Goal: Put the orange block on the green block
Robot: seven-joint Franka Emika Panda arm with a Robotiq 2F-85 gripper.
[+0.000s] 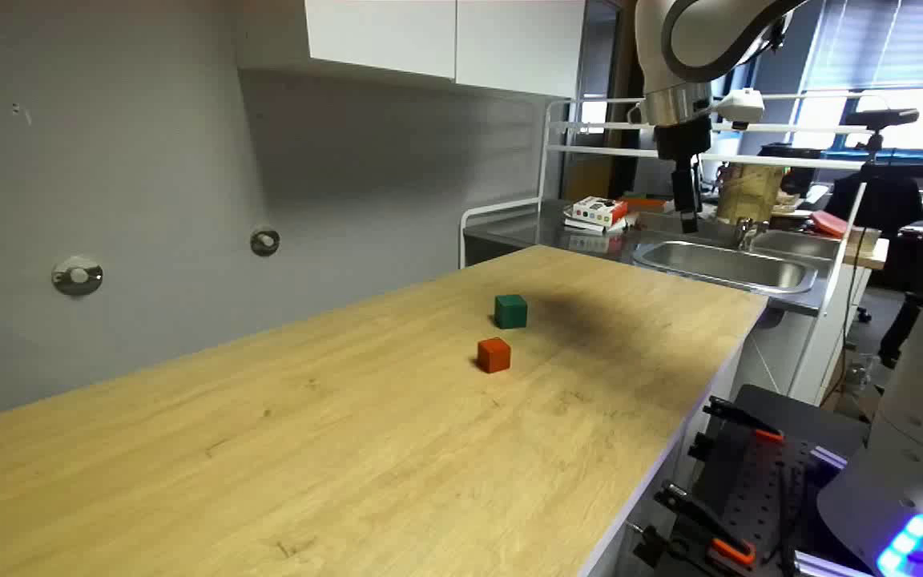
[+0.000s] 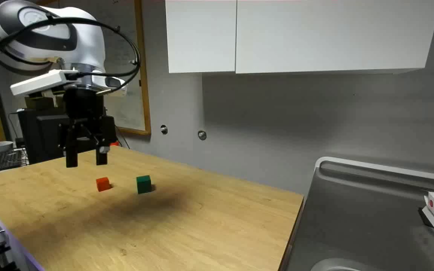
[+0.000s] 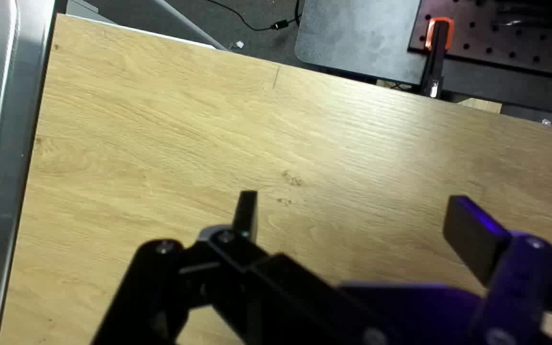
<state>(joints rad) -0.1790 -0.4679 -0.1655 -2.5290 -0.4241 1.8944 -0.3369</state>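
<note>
Left-of-centre in an exterior view: one orange block, one green block.
Tool: one, jaws apart.
Tabletop: wood-grained.
Wall: grey.

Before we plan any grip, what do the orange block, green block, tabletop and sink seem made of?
Orange block and green block: painted wood or plastic, perhaps; matt, evenly coloured faces leave it open. Tabletop: wood or wood-look laminate, satin; grain, knot-like marks, soft glare. Sink: probably stainless steel; shiny grey with reflections.
</note>
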